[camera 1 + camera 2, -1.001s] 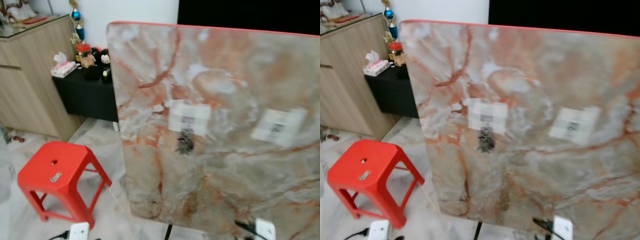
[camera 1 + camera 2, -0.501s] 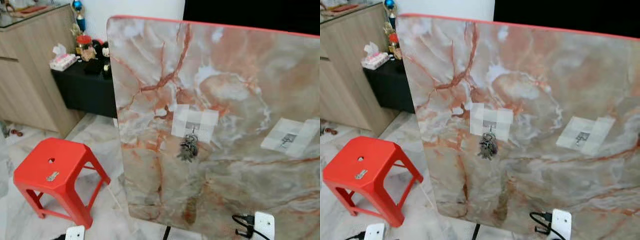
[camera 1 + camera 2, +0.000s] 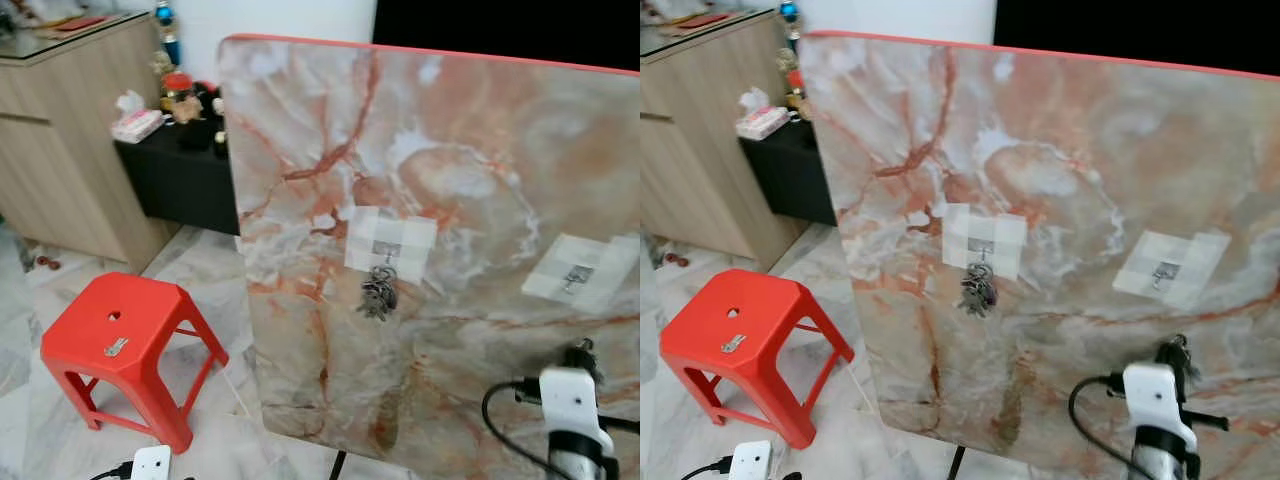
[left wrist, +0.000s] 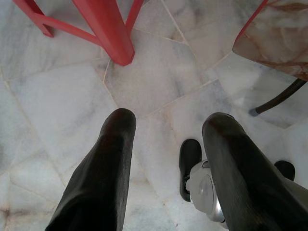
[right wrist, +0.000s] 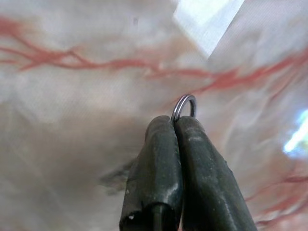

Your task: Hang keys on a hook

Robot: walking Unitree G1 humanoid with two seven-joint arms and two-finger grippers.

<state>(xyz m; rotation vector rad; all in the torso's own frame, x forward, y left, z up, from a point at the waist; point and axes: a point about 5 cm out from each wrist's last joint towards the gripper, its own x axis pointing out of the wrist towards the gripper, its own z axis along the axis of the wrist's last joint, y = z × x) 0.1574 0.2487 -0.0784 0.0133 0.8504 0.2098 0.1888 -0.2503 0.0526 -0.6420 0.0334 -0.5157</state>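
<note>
Raising right gripper (image 5: 175,122) toward marbled board (image 3: 470,150), fingers clenched on key ring (image 5: 185,106), ring poking past tips, probably for slipping over empty right hook (image 3: 572,277). Hanging already on left hook (image 3: 385,252): another key bunch (image 3: 377,295). Dangling idle near floor: left gripper (image 4: 168,130), fingers spread.

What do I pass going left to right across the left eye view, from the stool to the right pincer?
Red stool → hung bunch of keys on the left hook → empty right hook → right pincer.
</note>
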